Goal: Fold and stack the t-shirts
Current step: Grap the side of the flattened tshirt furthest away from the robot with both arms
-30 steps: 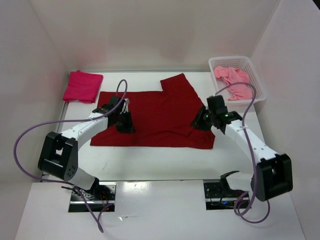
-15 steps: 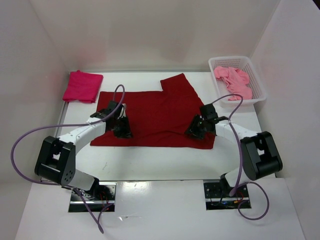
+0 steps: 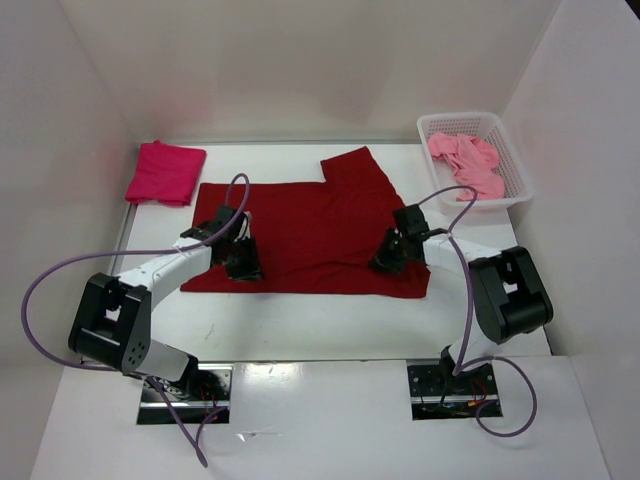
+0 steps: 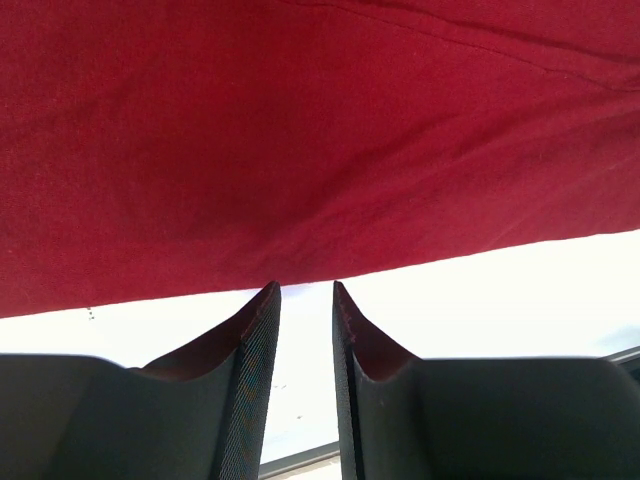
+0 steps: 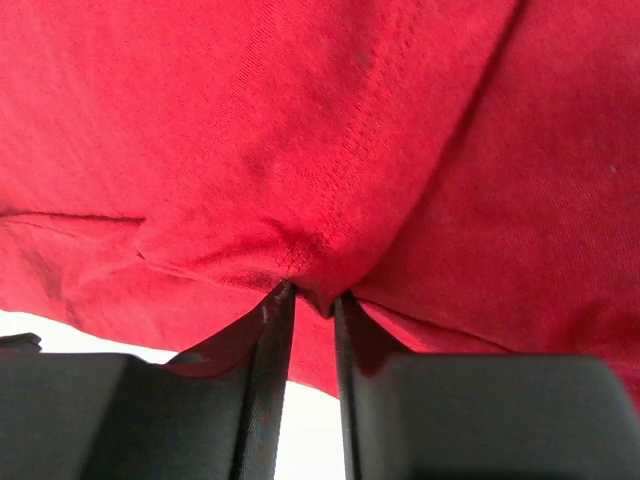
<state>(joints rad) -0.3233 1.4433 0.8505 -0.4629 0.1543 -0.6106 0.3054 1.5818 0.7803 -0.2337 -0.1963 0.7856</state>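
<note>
Noted white basket [image 3: 510, 140] far right holding light pink shirt [image 3: 465, 165]; folded crimson-pink shirt [image 3: 165, 172] far left, both apart from grippers. Found dark red shirt [image 3: 310, 235] flat on table [image 3: 300, 320], long axis left-right, one sleeve pointing away. Recorded right gripper [image 5: 312, 295] pinching puckered cloth; left gripper [image 4: 302, 290] narrowly parted at near hem, grip not determinable.

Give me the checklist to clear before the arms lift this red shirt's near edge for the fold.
1. Right gripper has cloth: ok; a pucker of the dark red shirt sits between its jaws.
2. Left gripper has cloth: cannot tell; the hem meets its jaw tips, but the table shows between them.
3. Both grippers level along the near hem: ok.
4. Shirt body lying flat: ok.
5. Folded crimson-pink shirt clear of the fold path: ok, far left.
6. Light pink shirt out of the way: ok, in the basket.
</note>
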